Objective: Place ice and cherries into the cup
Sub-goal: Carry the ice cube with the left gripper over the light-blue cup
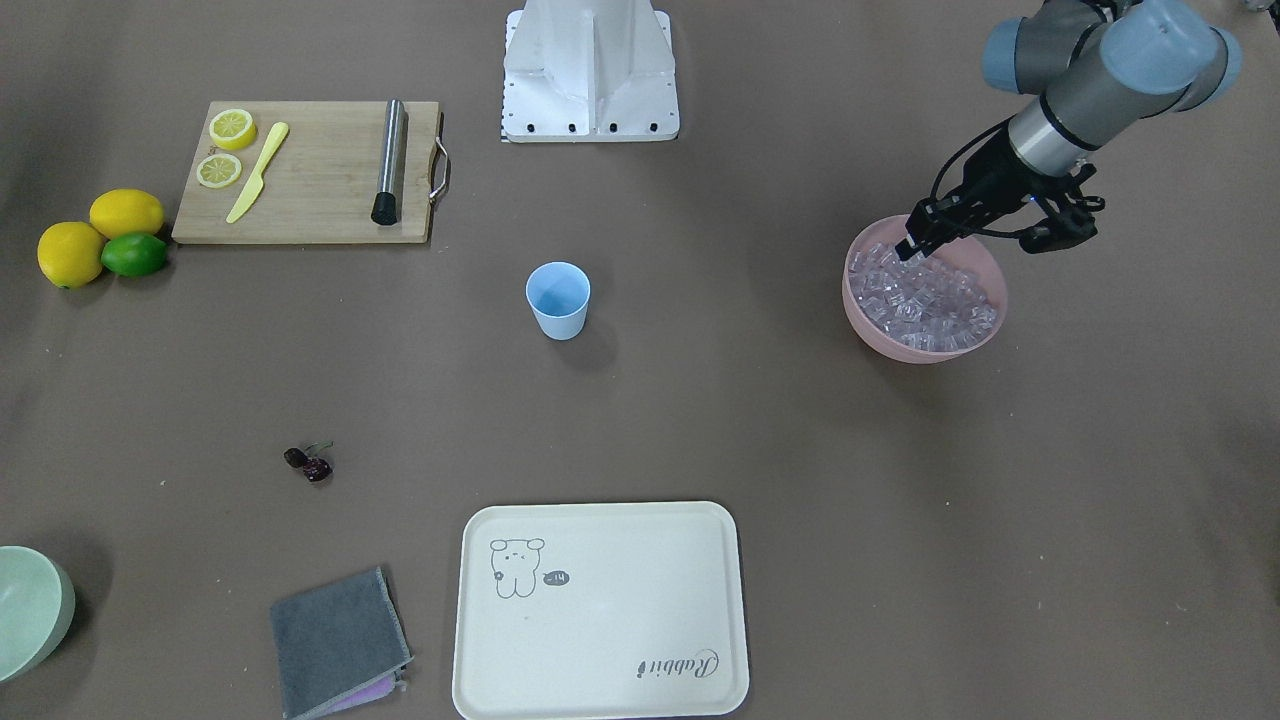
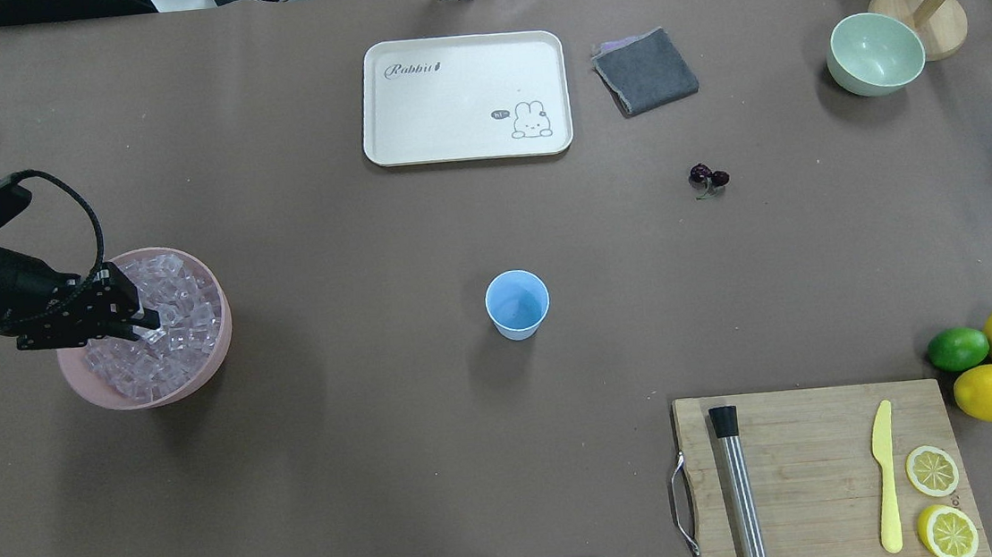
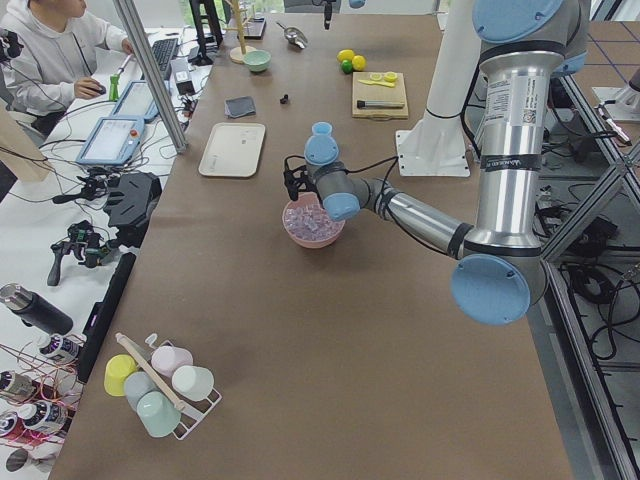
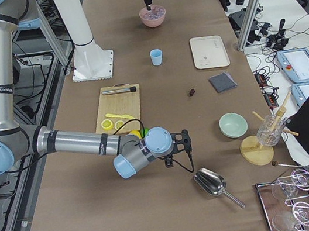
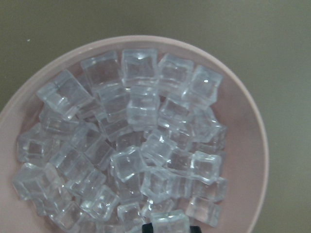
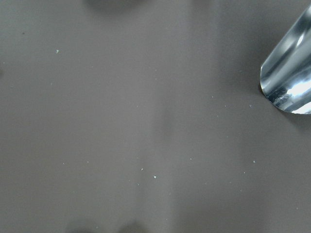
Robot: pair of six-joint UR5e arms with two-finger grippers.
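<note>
Left gripper (image 2: 148, 321) is tip-down above the ice (image 2: 183, 292), looks nearly closed but can't tell if it's got a cube, cup (image 2: 517, 305) well off to its right.

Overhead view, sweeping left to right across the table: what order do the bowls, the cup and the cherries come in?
The pink bowl holding the ice → cup → cherries → pale green bowl.

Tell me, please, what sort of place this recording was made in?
Most likely a robotics lab staged as a drinks counter: the left gripper hangs over a pink bowl of ice, while a person sits at a side bench with tablets.
</note>
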